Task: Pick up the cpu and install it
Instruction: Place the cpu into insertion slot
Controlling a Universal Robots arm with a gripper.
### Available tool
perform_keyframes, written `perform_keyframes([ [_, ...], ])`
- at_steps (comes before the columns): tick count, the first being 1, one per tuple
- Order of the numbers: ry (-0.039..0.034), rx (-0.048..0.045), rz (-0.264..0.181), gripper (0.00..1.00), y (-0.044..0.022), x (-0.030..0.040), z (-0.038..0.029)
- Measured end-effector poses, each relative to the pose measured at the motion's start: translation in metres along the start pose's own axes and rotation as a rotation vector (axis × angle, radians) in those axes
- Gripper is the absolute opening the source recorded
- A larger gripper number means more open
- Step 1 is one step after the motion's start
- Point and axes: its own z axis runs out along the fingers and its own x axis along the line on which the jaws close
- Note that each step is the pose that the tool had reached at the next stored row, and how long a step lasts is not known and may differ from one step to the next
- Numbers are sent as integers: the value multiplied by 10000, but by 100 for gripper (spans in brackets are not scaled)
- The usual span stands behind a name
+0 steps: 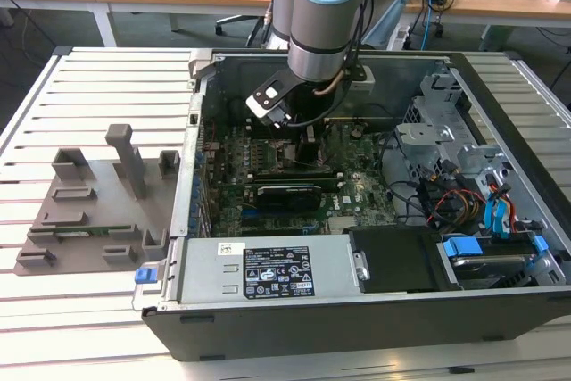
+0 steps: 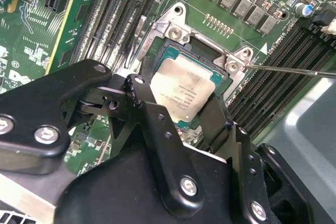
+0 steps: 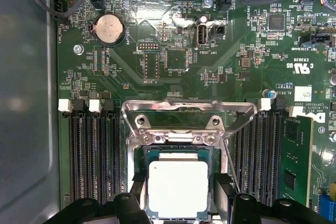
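Observation:
The cpu [image 3: 178, 188], a silvery square chip on a green rim, lies level in the motherboard socket, inside the raised metal socket frame [image 3: 189, 114]. In both wrist views my gripper [image 3: 180, 183] straddles it, one black finger beside each of two opposite edges. The same cpu [image 2: 184, 85] shows between the fingers [image 2: 138, 88] from the other side, with the frame's thin lever [image 2: 294, 70] swung out beside it. In the exterior view the gripper [image 1: 299, 136] reaches down into the open computer case over the board.
A grey tray [image 1: 89, 202] with upright blocks lies on the slatted table at the exterior view's left. Inside the case sit the power supply [image 1: 268, 269], the drive cage with cables [image 1: 473, 176] and memory slots [image 3: 89, 150] on both sides of the socket.

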Motion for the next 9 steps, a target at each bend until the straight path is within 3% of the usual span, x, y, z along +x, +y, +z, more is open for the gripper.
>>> perform_keyframes([
  [3,-3,1,-2,62,-1,1,-16],
  [6,0,0,-1,62,-3,10,-77],
  [9,-1,1,-1,60,-4,52,-107],
])
